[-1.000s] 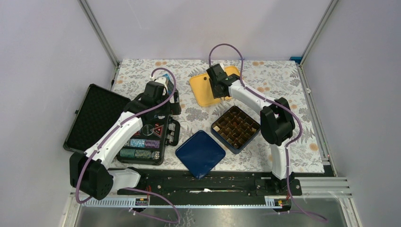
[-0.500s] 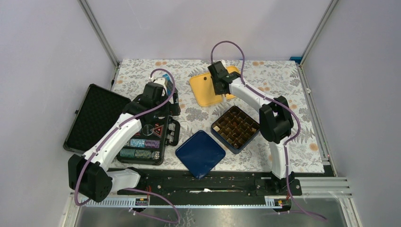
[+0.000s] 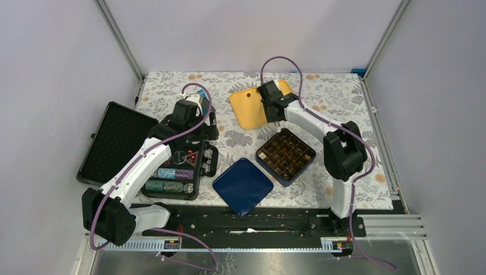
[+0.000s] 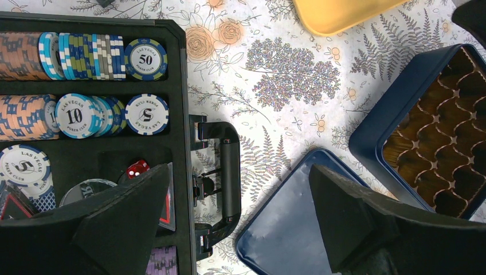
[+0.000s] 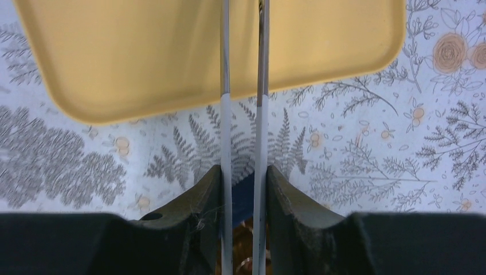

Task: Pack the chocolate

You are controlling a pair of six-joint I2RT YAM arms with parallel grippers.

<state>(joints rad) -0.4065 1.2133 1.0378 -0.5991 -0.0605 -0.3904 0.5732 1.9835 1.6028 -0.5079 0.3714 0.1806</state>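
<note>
One small dark chocolate piece [image 3: 247, 96] lies on the yellow tray [image 3: 245, 117] at the back. The open blue box [image 3: 304, 163] holds a brown grid of cells with a pale cream piece [image 3: 261, 154] at its left corner; I cannot tell which cells are filled. My right gripper [image 3: 269, 103] hovers over the tray's right half. It holds thin metal tongs; their arms stand a narrow gap apart with nothing between them where they show, and their tips run off the top of the right wrist view. My left gripper [image 4: 240, 229] is wide open and empty over the poker case's right edge.
The open black poker chip case [image 3: 198, 177] with striped chips [image 4: 146, 59] and a red die [image 4: 136, 168] lies at the left, its handle [image 4: 230, 172] toward the flat blue lid [image 3: 242, 186]. The box [image 4: 372, 132] sits right of the lid. The floral cloth [image 3: 338, 97] covers the table.
My right gripper has moved rightward over the tray and its elbow has swung right. The left arm has barely moved.
</note>
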